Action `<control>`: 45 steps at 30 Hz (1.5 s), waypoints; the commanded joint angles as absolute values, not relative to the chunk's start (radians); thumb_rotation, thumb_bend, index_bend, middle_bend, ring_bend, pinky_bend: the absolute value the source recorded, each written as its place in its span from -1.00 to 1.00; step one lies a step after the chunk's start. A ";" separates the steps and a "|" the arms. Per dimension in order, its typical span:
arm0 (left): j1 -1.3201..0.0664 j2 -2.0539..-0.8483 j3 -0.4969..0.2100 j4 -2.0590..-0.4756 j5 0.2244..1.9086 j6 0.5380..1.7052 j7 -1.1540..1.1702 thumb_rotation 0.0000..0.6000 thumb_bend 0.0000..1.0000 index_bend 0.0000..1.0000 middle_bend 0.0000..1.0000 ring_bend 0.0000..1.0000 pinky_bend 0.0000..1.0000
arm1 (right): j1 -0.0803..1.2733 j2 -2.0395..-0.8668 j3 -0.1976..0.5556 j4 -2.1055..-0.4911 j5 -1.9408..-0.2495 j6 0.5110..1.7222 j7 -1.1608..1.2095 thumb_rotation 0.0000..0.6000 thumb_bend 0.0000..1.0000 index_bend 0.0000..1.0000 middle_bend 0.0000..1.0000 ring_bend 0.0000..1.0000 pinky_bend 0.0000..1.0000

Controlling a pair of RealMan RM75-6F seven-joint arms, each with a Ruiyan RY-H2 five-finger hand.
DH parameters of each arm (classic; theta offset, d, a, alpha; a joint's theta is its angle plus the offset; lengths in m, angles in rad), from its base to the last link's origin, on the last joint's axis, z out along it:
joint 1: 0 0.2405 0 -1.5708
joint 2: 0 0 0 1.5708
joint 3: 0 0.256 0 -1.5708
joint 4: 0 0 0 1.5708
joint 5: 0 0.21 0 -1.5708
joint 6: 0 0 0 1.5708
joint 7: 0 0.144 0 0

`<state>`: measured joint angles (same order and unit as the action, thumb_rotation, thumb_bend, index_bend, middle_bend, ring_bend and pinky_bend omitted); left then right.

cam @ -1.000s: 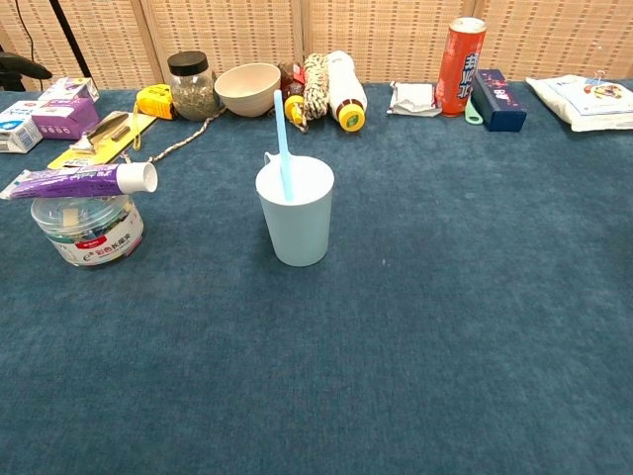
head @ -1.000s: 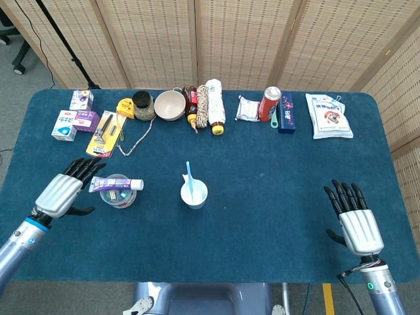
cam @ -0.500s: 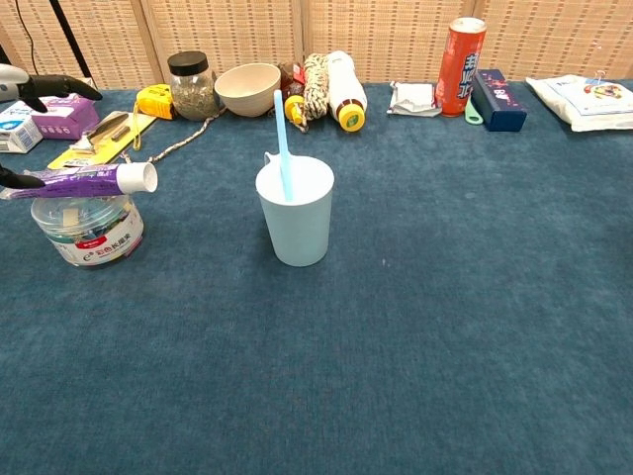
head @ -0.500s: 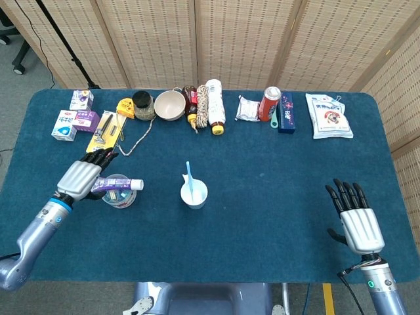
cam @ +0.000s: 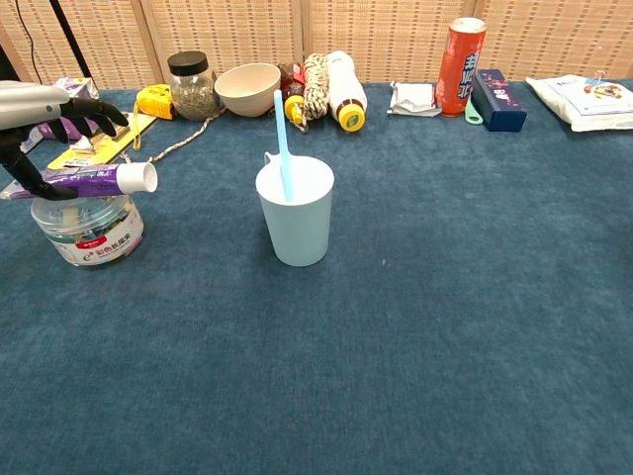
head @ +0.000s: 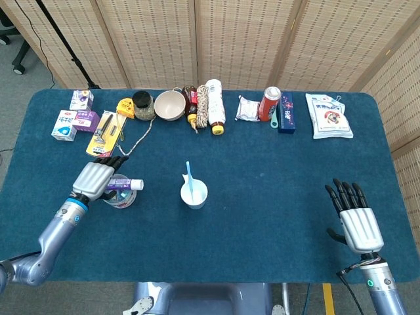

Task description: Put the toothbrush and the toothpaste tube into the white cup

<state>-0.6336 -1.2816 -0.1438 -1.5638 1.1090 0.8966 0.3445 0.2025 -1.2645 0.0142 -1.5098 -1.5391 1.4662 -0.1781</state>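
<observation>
Overhead, the left hand [head: 95, 178] hovers fingers-spread above the purple toothpaste tube [cam: 87, 179] — right hand [head: 356, 222] splayed flat, empty.

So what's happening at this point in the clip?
The toothbrush already stands in the white cup. The left robot hand is over the toothpaste tube, which lies across a small plastic jar; a firm grip isn't visible. The right robot hand is open near the table edge.

Two robot hands, the left hand [head: 96, 178] and right hand [head: 357, 220], have ribbed silver backs and black fingers. Each sits on a blue-grey metallic forearm. A bright blue band rings the left wrist.
</observation>
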 commanded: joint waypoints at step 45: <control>-0.641 -1.384 -0.146 -1.536 1.084 1.086 0.475 1.00 -0.19 0.13 0.11 0.03 0.07 | 0.199 -1.263 0.035 -1.514 -1.537 1.421 -0.159 1.00 -1.00 -1.00 -1.00 -1.00 -1.00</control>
<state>-0.6432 -1.3901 -0.1430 -1.5325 1.0784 1.0815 0.4809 0.1991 -1.2625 0.0355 -1.5138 -1.5369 1.4210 -0.1591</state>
